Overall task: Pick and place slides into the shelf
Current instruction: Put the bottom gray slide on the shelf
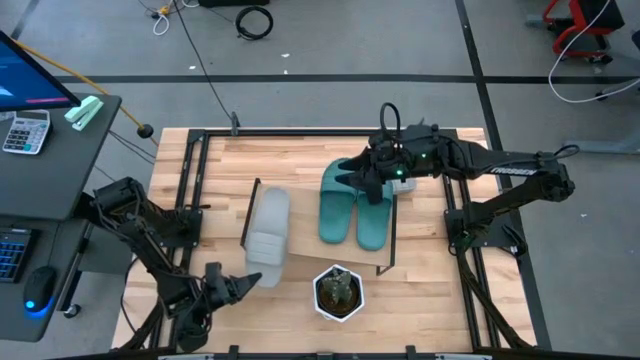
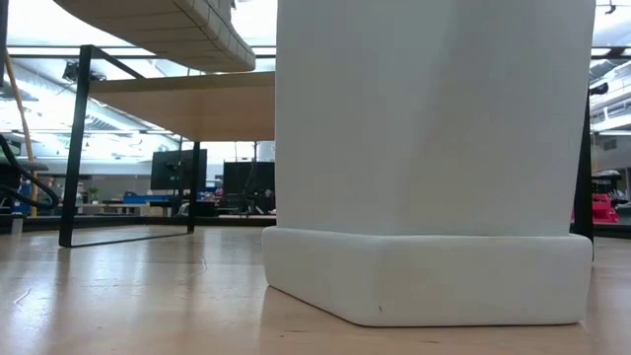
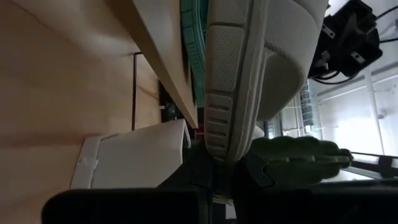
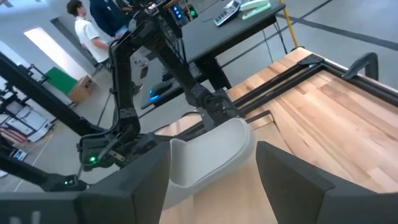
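Spanning the middle of the big butcher-block wooden table (image 1: pixel 300 160), the low shelf (image 1: pixel 392 232) with its light board top and thin black metal legs is carrying the teal slides so they sit off the work surface. The pair of teal-green foam slides (image 1: pixel 355 212) is lying side by side on the board, soles down, apparently already placed. The light grey foam slide (image 1: pixel 268 228) is held in the air at the shelf's other end, and it is filling the left wrist view with its ridged sole, so it looks to be the one now being handled. A white hexagonal pot holding a small green plant (image 1: pixel 337 292) is standing on the table just in front of the shelf. The right gripper (image 1: pixel 378 178) is hovering over the far end of the teal pair with its fingers spread apart, holding nothing. The left gripper (image 1: pixel 243 283) is sitting near the grey slide's front edge, fingers pressed together, pinching that edge.
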